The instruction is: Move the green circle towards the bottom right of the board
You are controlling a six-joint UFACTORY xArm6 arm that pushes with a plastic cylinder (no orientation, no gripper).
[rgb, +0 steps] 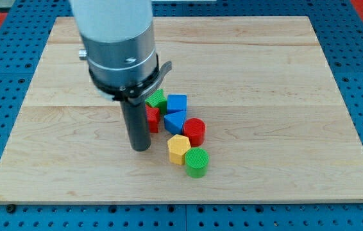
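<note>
- The pale wooden board, with its grain running across in planks, lies on a blue perforated metal base; a red patch of the surroundings shows at the view's top corners.
- My tool is a plain dark rod with nothing to spread or pinch; my tip rests on the board at the view's left of the cluster, touching no block that I can tell.
- The ribbed green plastic circle sits at the cluster's lower end, against the yellow hexagonal block.
- Above them stand a red cylinder, two blue blocks of angular shape, another red block and another green block, both half hidden by my rod.
</note>
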